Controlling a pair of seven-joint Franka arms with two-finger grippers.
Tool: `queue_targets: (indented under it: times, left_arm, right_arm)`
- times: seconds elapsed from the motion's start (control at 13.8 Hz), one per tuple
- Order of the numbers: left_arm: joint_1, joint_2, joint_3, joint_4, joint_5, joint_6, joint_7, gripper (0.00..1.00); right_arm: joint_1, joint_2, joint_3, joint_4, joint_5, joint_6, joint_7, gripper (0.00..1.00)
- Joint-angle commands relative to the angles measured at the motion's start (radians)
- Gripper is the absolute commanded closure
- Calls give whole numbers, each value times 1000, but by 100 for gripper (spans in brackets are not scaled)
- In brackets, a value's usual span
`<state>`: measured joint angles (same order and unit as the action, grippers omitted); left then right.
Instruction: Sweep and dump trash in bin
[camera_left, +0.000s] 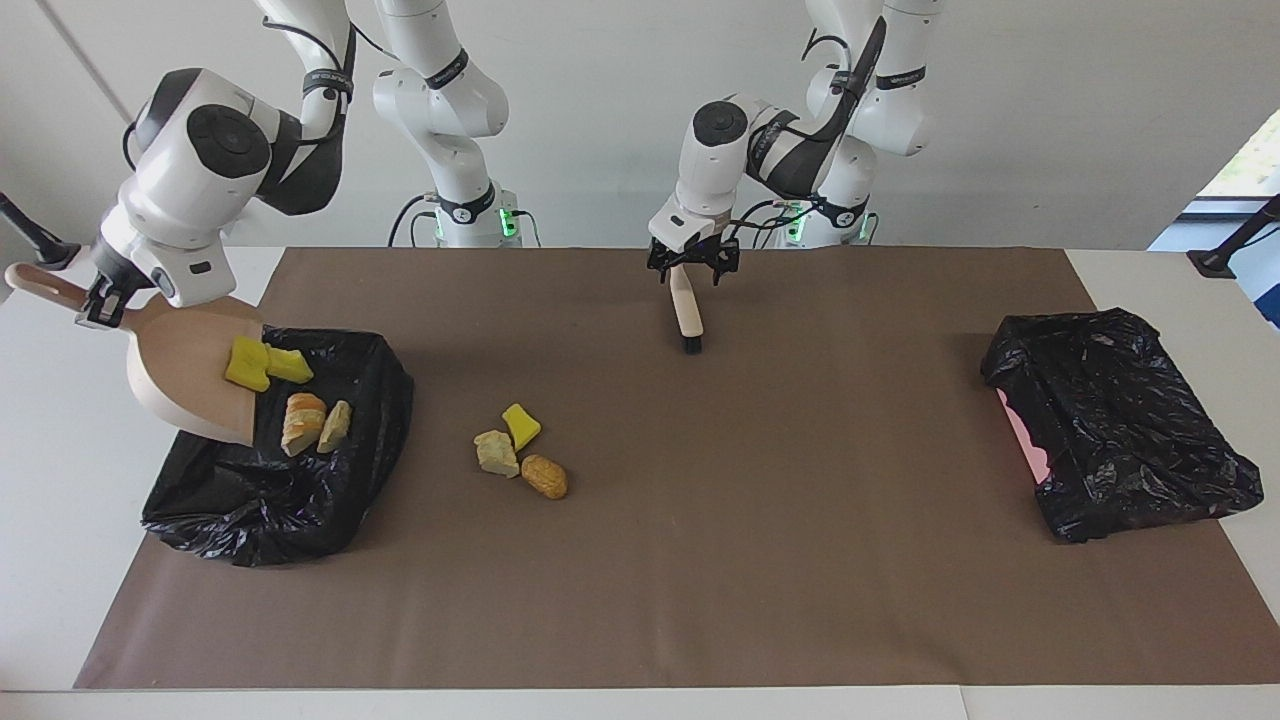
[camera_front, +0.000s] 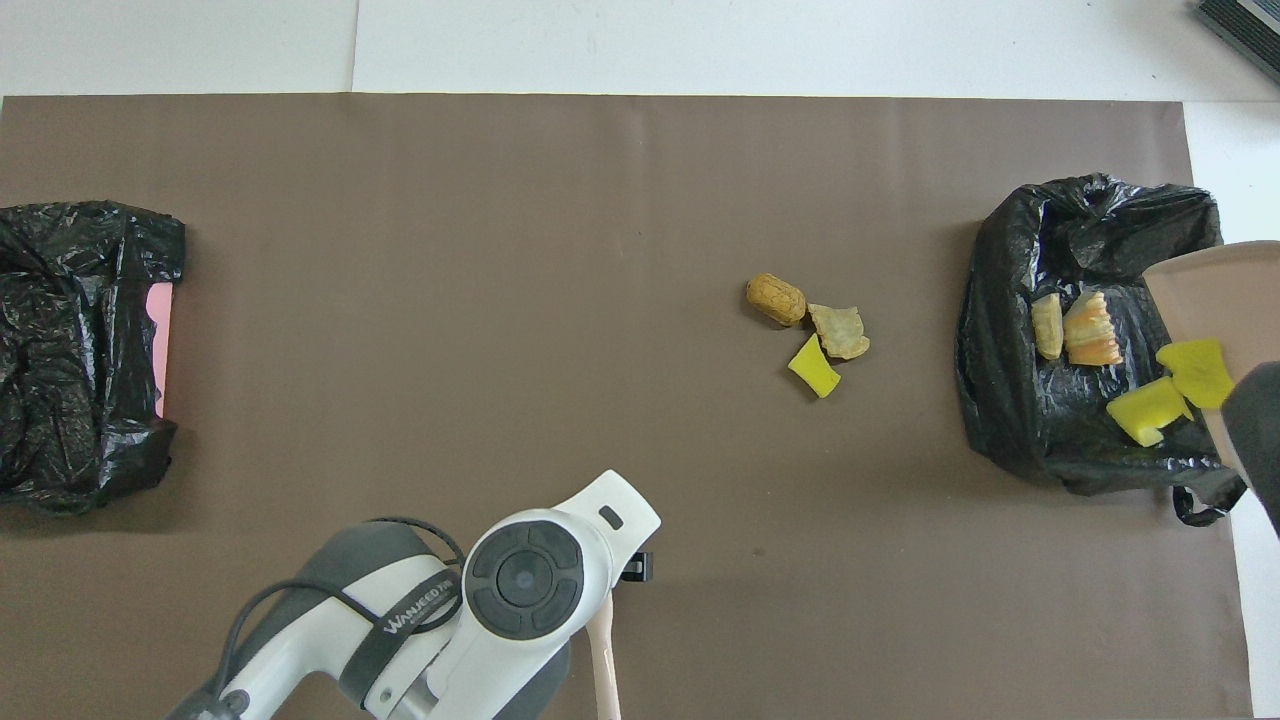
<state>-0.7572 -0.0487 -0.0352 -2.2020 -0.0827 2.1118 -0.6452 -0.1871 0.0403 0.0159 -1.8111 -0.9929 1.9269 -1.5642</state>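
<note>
My right gripper (camera_left: 100, 300) is shut on the handle of the pale pink dustpan (camera_left: 185, 370), which tilts steeply over the black-bagged bin (camera_left: 270, 500) at the right arm's end. Two yellow chunks (camera_left: 262, 364) slide off its lip. In the bin lie a pale lump with an orange edge (camera_left: 302, 422) and a beige lump (camera_left: 335, 425). On the mat sit three pieces of trash: a yellow chunk (camera_left: 520, 425), a beige lump (camera_left: 496, 453) and an orange-brown lump (camera_left: 544, 476). My left gripper (camera_left: 690, 268) stands open over the handle of the brush (camera_left: 687, 318), which lies on the mat.
A second black bag (camera_left: 1120, 420) with pink showing at its edge lies at the left arm's end. The brown mat (camera_left: 800, 560) covers most of the table. From overhead, the left arm hides most of the brush (camera_front: 603, 660).
</note>
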Motion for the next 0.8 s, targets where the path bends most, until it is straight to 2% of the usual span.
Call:
queue_targets:
  times: [0.0,0.22,0.44,0.58,0.73]
  left_arm:
    - [97,128,-9,275,90,-134,76,0]
    - [229,110,-6,362,90,-153,228,0]
    - [343,101,-5,542,92,-385,393,0]
    - [410,63,1,587,90,-484,528,0]
    - [499,-14,6,585,87,-509,637,0]
  right_arm:
    - [32,-39,3,27,-81,-70,-27,100]
    - [67,-69,4,76,-82,-147,-24,100]
    - [158,-68,7,96,-58,-245,114,100]
    - [219,-69,18,98,47,-301,260,100]
    - [276,-68,19,108,185,-322,440,100]
